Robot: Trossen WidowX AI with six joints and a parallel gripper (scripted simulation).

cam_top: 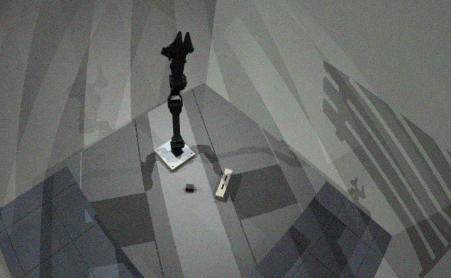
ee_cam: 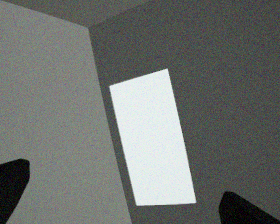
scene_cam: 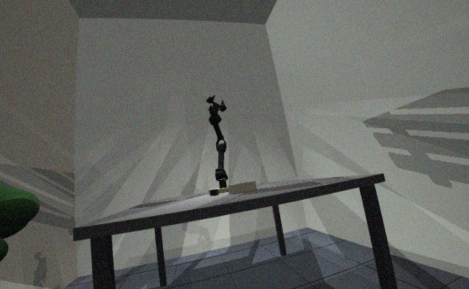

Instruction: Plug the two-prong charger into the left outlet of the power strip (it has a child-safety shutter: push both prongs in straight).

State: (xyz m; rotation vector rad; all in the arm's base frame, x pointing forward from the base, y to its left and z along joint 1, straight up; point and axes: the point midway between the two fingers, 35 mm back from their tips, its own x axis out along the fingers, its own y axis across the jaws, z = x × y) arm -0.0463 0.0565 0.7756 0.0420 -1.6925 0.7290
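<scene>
The charger (cam_top: 189,188) (scene_cam: 213,192) is a small dark block lying on the table, its prongs faintly visible on the side toward the power strip. The power strip (cam_top: 220,193) (scene_cam: 242,187) is a cream bar with two dark outlets on top, a short way right of the charger in the top view. My gripper (cam_top: 184,32) (scene_cam: 218,99) (ee_cam: 126,187) is open and empty, raised high above the table on the upstretched arm, far from both. The wrist view shows neither charger nor strip.
The arm stands on a white base plate (cam_top: 173,164) behind the charger. The table (cam_top: 198,230) (scene_cam: 310,191) has a dark front edge in the exterior view. A green tree-like object (scene_cam: 4,206) stands at the left. The wrist view shows a bright white panel (ee_cam: 152,140).
</scene>
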